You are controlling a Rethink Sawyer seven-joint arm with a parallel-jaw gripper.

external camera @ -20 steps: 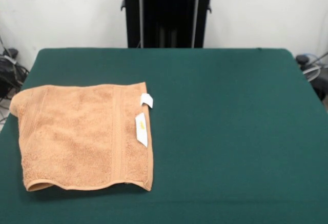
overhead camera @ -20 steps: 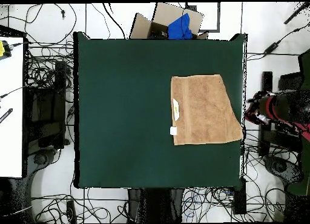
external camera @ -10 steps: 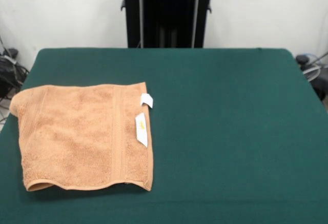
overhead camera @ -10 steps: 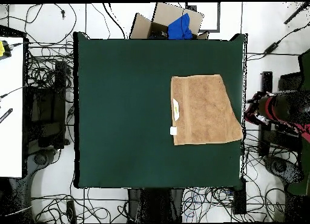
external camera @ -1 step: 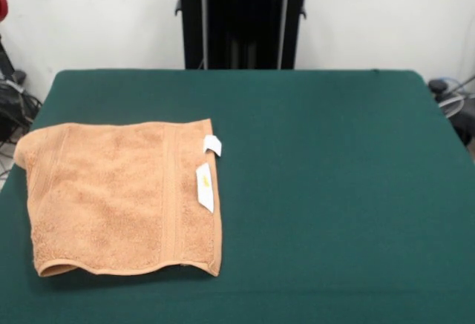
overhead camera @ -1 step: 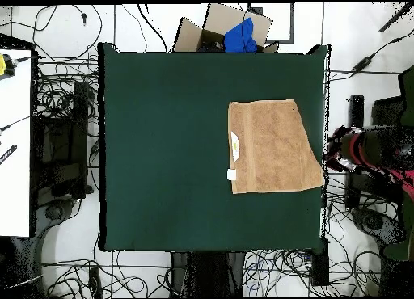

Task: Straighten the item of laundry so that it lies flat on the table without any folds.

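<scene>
The item of laundry point(external camera @ -1 step: 122, 194), an orange-tan towel, lies on the left part of the green table point(external camera @ -1 step: 334, 176). Two white tags point(external camera @ -1 step: 206, 176) sit on its right edge, beside one woven band. Its near edge is wavy, with a slightly raised lip at the left corner. Seen from overhead, the towel point(overhead camera @ -1 step: 271, 146) is at the table's point(overhead camera @ -1 step: 162, 150) right side, its corner reaching the table edge. My gripper point(overhead camera @ -1 step: 335, 153) hangs off the table just beyond that edge, at the end of the red and black arm point(overhead camera @ -1 step: 380, 146), apart from the towel. A sliver of red arm point(external camera @ -1 step: 2, 4) shows at the front view's left edge.
A cardboard box with blue cloth point(overhead camera @ -1 step: 238, 33) stands on the floor past one table edge. Cables and black equipment point(overhead camera @ -1 step: 61, 142) ring the table on the floor. A white bench point(overhead camera @ -1 step: 14, 142) lies to one side.
In the overhead view the arm has shifted slightly closer to the table's edge, and a red part of it now shows at the front view's left edge. The towel has not moved.
</scene>
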